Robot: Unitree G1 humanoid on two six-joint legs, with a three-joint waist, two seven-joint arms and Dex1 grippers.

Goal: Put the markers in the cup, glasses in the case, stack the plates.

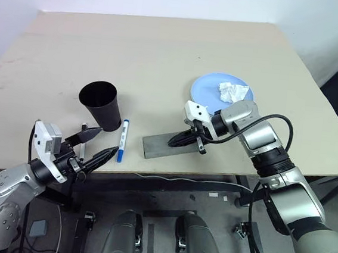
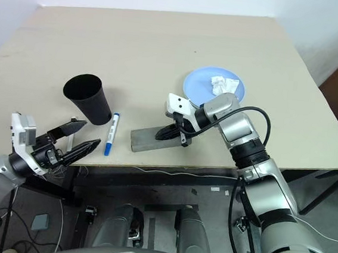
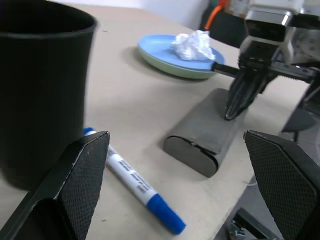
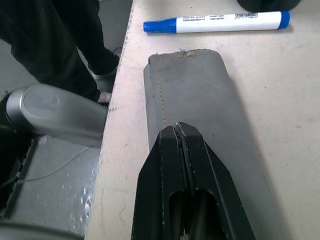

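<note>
Black cup [image 1: 101,103] upright, grey case [image 1: 166,146] closed (lid down)

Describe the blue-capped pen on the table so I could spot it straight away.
Start at the tall black cup near the front left of the beige table. Just to its right, between it and the closed grey case, lies the marker, pointing front to back near the table's front edge. It is the slim white pen with a blue cap and blue end.
</note>
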